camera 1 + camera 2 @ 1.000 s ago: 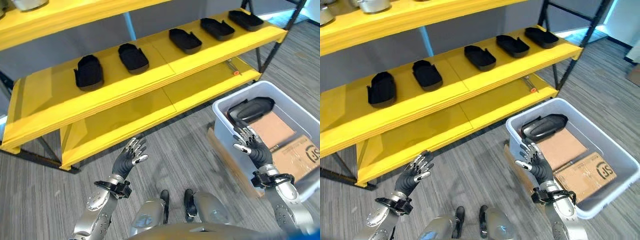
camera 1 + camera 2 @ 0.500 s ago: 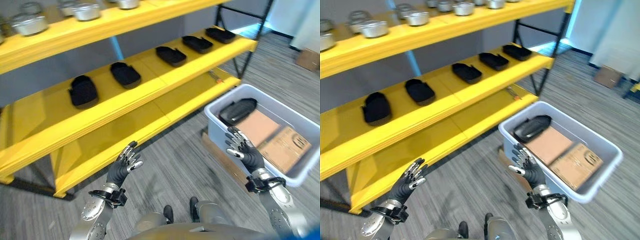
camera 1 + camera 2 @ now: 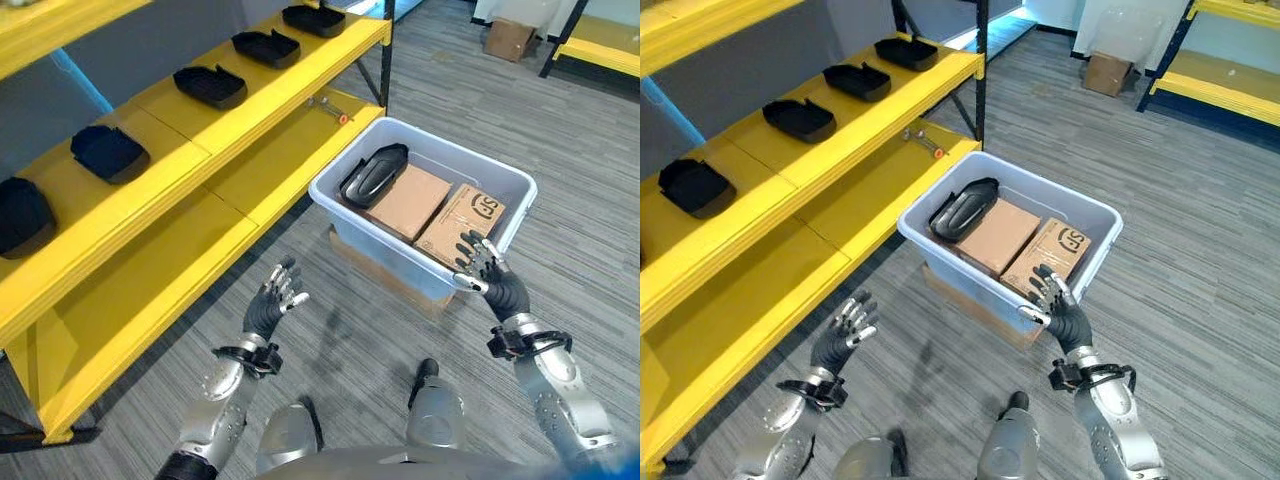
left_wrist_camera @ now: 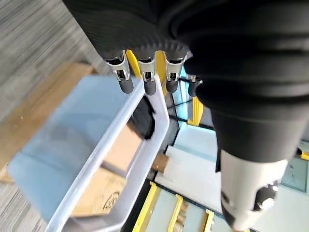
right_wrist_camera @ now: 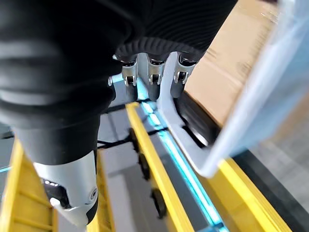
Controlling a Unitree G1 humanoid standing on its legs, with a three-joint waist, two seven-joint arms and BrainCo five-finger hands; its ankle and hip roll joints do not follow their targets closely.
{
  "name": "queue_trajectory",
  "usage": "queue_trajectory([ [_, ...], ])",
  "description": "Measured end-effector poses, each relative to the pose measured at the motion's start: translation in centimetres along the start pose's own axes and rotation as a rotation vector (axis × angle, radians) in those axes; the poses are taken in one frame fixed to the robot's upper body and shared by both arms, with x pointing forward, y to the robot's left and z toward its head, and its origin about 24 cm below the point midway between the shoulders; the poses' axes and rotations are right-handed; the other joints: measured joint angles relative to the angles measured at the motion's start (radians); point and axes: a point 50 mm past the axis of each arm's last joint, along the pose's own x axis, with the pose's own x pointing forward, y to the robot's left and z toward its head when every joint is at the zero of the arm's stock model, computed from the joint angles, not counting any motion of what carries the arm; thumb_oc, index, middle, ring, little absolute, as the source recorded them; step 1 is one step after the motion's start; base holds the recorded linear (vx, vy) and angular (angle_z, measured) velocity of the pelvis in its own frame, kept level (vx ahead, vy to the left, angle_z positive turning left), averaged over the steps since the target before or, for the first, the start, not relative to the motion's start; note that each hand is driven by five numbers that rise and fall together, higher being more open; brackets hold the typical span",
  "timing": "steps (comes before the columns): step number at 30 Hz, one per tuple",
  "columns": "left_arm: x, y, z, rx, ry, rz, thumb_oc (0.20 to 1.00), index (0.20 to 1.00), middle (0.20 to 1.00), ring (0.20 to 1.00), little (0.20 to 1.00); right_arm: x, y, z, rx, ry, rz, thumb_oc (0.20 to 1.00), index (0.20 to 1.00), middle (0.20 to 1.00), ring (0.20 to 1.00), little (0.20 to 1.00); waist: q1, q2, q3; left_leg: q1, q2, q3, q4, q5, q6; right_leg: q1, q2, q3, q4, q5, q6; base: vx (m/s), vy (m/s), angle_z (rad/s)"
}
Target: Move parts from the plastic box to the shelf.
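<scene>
While both robot hands are empty, you can see that the job of moving parts is not finished — one black part (image 3: 372,174) lies in the plastic box (image 3: 505,185), at the corner closest to the shelf (image 3: 200,130). It leans on one of two brown cardboard boxes (image 3: 432,205) that lie flat and fill the rest of the box. The plastic box sits on the floor on a flat piece of board (image 3: 375,268), just beside the low yellow shelf.

Your right robot hand (image 3: 490,280) is spread wide, fingers straight, up by the near rim of the box. It holds nothing. I think it is raised there to get ready to reach in, since the part is across the box from it.

Your left robot hand (image 3: 274,302) is spread wide too, over the grey floor between the shelf and the box. It is well apart from the part.

On the shelf, black parts (image 3: 210,86) sit in a row with gaps between them — likely so each one has its own spot. A small tool with a red tip (image 3: 328,107) lies on the lower shelf board.
</scene>
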Motion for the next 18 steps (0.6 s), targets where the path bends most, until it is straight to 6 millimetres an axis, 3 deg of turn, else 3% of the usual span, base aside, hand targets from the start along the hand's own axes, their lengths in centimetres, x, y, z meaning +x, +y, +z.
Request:
queue_trajectory([
  [3, 0.2, 0.2, 0.3, 0.012, -0.004, 0.019, 1.0, 1.0, 1.0, 1.0, 1.0, 0.4, -0.1, 0.0, 0.021, -0.017, -0.035, 1.0, 1.0, 1.0, 1.0, 1.0, 0.0, -0.019, 0.001, 0.007, 0.009, -0.016, -0.066, 0.032, 0.004, -0.047, 0.022, -0.014, 0.038, -0.053, -0.044, 0.09, -0.098, 0.1],
  [4, 0.1, 0.1, 0.1, 0.007, 0.0, 0.022, 1.0, 1.0, 1.0, 1.0, 1.0, 0.5, -0.1, 0.2, 0.019, -0.022, -0.035, 1.0, 1.0, 1.0, 1.0, 1.0, -0.006, -0.01, -0.003, 0.009, 0.011, -0.017, -0.058, 0.051, 0.022, -0.051, 0.037, -0.018, 0.055, -0.069, -0.06, 0.09, -0.099, -0.1],
  [10, 1.5, -0.3, 1.4, 0.021, -0.05, 0.014, 1.0, 1.0, 1.0, 1.0, 1.0, 0.6, -0.4, 0.3, 0.018, -0.034, -0.072, 1.0, 1.0, 1.0, 1.0, 1.0, -0.012, 0.006, -0.016, 0.027, 0.058, -0.029, -0.127, 0.117, 0.002, -0.095, 0.081, -0.037, 0.149, -0.157, -0.105, 0.09, -0.137, 0.02],
  [11, 1.5, -0.3, 1.4, 0.023, -0.05, 0.014, 1.0, 1.0, 1.0, 1.0, 1.0, 0.7, -0.5, 0.2, 0.018, -0.035, -0.077, 1.0, 1.0, 1.0, 1.0, 1.0, -0.016, 0.001, -0.015, 0.016, 0.061, -0.035, -0.092, 0.167, -0.057, -0.1, 0.089, -0.039, 0.164, -0.18, -0.115, 0.03, -0.276, 0.07],
  [12, 1.8, 0.0, 1.6, 0.04, -0.049, 0.017, 1.0, 1.0, 1.0, 1.0, 1.0, 0.8, -0.5, -0.4, 0.033, -0.018, -0.091, 1.0, 1.0, 1.0, 1.0, 1.0, -0.011, -0.026, -0.011, -0.04, 0.065, -0.054, 0.028, 0.205, -0.12, -0.093, 0.098, -0.012, 0.147, -0.18, -0.129, -0.02, -0.143, -0.05],
  [13, 1.9, 0.0, 1.8, 0.049, -0.05, 0.019, 1.0, 1.0, 1.0, 1.0, 1.0, 0.8, -0.5, -0.8, 0.045, -0.01, -0.104, 1.0, 1.0, 1.0, 1.0, 1.0, 0.012, -0.035, -0.01, -0.154, 0.092, -0.07, 0.238, 0.242, -0.098, -0.066, 0.138, -0.001, 0.084, -0.151, -0.173, -0.05, -0.09, -0.61],
  [14, 1.5, 0.2, 1.6, 0.055, -0.045, 0.023, 1.0, 1.0, 1.0, 1.0, 1.0, 0.6, -0.3, -1.0, 0.056, -0.004, -0.104, 1.0, 1.0, 1.0, 1.0, 1.0, 0.048, -0.039, -0.009, -0.264, 0.112, -0.14, 0.477, 0.263, -0.077, -0.023, 0.166, -0.004, 0.012, -0.114, -0.185, -0.01, -0.008, -0.81],
  [15, 1.3, 0.0, 1.6, 0.051, -0.045, 0.022, 1.0, 1.0, 1.0, 1.0, 1.0, 0.8, -0.1, -0.7, 0.058, -0.029, -0.101, 1.0, 1.0, 1.0, 1.0, 1.0, 0.039, -0.046, -0.012, -0.358, 0.064, -0.212, 0.614, 0.228, -0.095, 0.008, 0.197, 0.008, -0.036, -0.104, -0.208, 0.09, 0.076, -0.66],
  [16, 1.6, -0.8, 2.6, 0.044, -0.095, -0.011, 1.0, 1.0, 1.0, 1.0, 1.0, 0.6, -0.4, -0.5, 0.058, -0.05, -0.117, 1.0, 1.0, 1.0, 1.0, 1.0, 0.037, -0.059, -0.004, -0.428, -0.003, -0.252, 0.616, 0.218, -0.082, -0.002, 0.199, 0.007, -0.053, -0.096, -0.223, 0.2, 0.17, -0.33],
  [17, 2.6, -1.5, 3.4, 0.05, -0.131, -0.045, 1.0, 1.0, 1.0, 1.0, 1.0, 0.9, -0.6, -0.3, 0.037, -0.048, -0.113, 1.0, 1.0, 1.0, 1.0, 1.0, 0.05, -0.075, 0.04, -0.457, -0.064, -0.283, 0.529, 0.199, -0.06, 0.004, 0.218, 0.04, -0.079, -0.083, -0.196, 0.35, 0.435, -0.51],
  [18, 2.6, -1.0, 3.4, 0.053, -0.129, -0.019, 1.0, 1.0, 1.0, 1.0, 1.0, 1.6, 0.4, -0.3, 0.064, -0.058, -0.091, 1.0, 1.0, 1.0, 1.0, 1.0, 0.066, -0.087, 0.049, -0.447, -0.033, -0.258, 0.249, 0.199, -0.035, 0.016, 0.26, 0.06, -0.149, -0.055, -0.147, 0.34, 0.49, -1.16],
])
